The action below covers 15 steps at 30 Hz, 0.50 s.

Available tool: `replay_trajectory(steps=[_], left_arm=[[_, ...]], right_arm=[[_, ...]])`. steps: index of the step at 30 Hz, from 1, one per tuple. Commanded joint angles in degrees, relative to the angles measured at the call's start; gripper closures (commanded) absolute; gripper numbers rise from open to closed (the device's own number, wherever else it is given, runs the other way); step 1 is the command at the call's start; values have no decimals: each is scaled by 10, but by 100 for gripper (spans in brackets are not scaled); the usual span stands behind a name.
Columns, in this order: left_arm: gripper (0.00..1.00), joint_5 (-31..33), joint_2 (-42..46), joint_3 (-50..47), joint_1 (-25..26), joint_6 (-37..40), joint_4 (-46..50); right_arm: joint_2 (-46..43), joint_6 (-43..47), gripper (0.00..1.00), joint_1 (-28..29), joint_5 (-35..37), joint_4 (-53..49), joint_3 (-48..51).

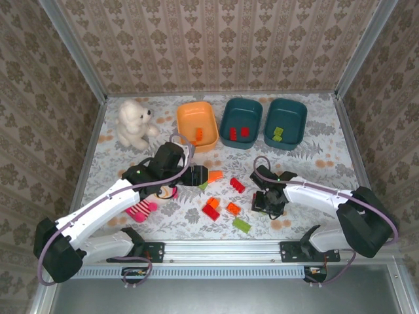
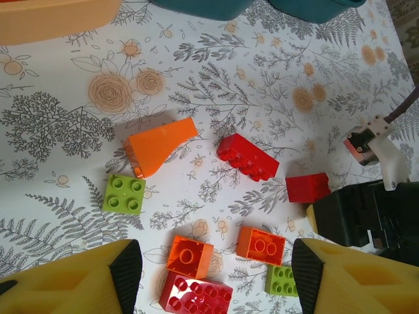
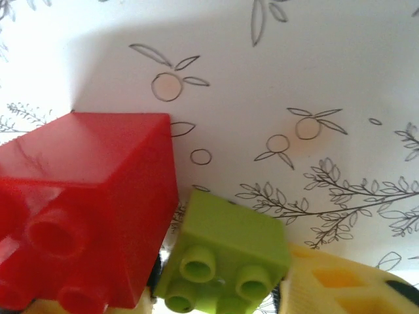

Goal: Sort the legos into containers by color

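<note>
A glossy red brick and a studded light green brick sit side by side, only the green one between the yellow fingers of my right gripper. Whether it is clenched, I cannot tell. My left wrist view shows an orange wedge brick and others loose on the flower-printed cloth, below my left gripper, which is spread wide and empty. Overhead, the rounded orange tub and the teal tubs hold sorted bricks.

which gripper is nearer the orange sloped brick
Left. The left gripper is right beside the orange sloped brick, on its left in the top view; the right gripper is off to its lower right.
</note>
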<state>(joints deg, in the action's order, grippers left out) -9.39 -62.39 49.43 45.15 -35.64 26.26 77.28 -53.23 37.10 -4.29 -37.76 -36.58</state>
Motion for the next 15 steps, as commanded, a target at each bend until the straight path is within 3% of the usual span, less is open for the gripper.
replay_trajectory(steps=[1,6,10,12,15], left_arm=[[35,-3,12,-6,6,-6,-5],[35,-5,12,-7,10,-14,-17],[35,-5,5,13,12,-20,-24],[35,-6,-6,35,11,-20,-31],[34,-9,-40,79,11,-21,-44]], right_arm=[[7,-12,62,-2,7,1,-3],[-25,-3,77,-2,18,-28,-23],[-71,22,78,-4,45,-110,-88],[-90,48,78,-25,64,-154,-132],[-97,109,77,-99,80,-193,-211]])
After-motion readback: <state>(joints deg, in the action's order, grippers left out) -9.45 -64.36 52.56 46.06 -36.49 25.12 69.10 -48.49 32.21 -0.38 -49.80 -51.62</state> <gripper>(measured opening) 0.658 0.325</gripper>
